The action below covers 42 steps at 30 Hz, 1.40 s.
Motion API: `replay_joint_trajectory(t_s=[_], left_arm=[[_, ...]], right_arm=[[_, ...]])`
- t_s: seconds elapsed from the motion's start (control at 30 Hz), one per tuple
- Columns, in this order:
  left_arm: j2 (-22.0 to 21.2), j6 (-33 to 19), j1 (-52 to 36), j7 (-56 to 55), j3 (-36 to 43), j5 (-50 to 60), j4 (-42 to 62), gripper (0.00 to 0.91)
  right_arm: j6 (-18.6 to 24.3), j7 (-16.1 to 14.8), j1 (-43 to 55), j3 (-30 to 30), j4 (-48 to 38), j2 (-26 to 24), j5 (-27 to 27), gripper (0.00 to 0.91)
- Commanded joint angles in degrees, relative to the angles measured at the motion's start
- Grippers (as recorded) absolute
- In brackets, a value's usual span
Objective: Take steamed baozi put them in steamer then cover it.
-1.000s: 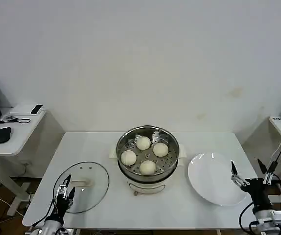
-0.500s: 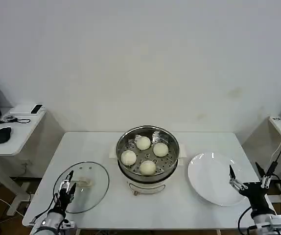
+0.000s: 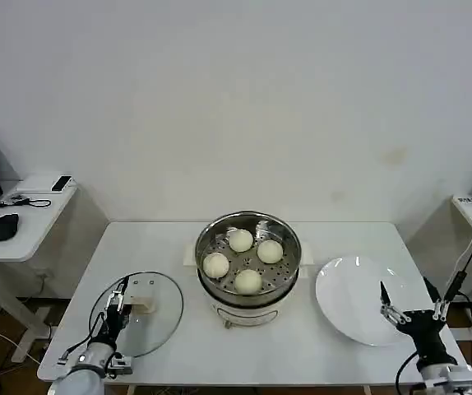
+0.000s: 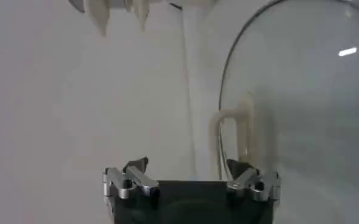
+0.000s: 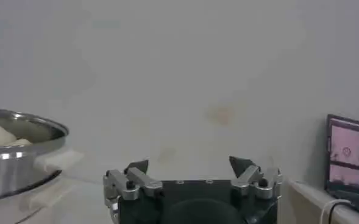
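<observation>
All four buns (image 3: 242,261) sit in the steamer (image 3: 247,268). Your left gripper (image 3: 119,306) has crept up to the lid's (image 3: 137,314) handle, jaws apart. Right gripper (image 3: 412,306) drifts inward, spread open.

A plain white wall (image 3: 236,107) is standing behind the white table (image 3: 244,346); a side desk (image 3: 14,218) is sitting at left.

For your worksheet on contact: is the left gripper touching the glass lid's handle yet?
Apart. In the left wrist view the left gripper is open, and the cream handle of the glass lid lies close by its right fingertip.
</observation>
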Motion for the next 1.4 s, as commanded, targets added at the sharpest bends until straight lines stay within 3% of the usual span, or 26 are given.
replay_joint_trajectory(t_s=[0.03, 0.3, 0.7, 0.9, 1.17, 1.4], left_arm=[[0.0, -0.4, -3.6, -0.2, 0.5, 0.2, 3.2, 0.000], [-0.4, -0.9, -2.2, -0.6, -0.3, 0.2, 2.5, 0.000], [0.5, 1.1, 3.5, -1.6, -3.2, 0.2, -9.2, 0.000], [2.0, 7.1, 3.7, -1.8, -4.8, -1.5, -14.6, 0.000], [6.2, 16.6, 3.0, 6.2, -5.9, -6.5, -23.0, 0.000], [10.1, 21.8, -0.7, 10.3, -1.5, -14.7, -25.6, 0.000]], right_arm=[[0.1, 0.0, -0.1, 0.0, -0.1, 0.1, -0.5, 0.907], [0.2, 0.0, 0.0, -0.3, -0.2, 0.1, -0.6, 0.907], [0.3, 0.0, -0.1, -1.5, 0.2, -0.1, -1.1, 0.907], [0.4, -0.2, -0.6, -2.5, 0.0, -1.0, -1.5, 0.907], [0.3, -0.5, -0.5, -3.1, -0.4, -1.5, -2.0, 0.907], [1.4, -0.5, -0.7, -2.9, -1.3, -0.9, -3.3, 0.907]])
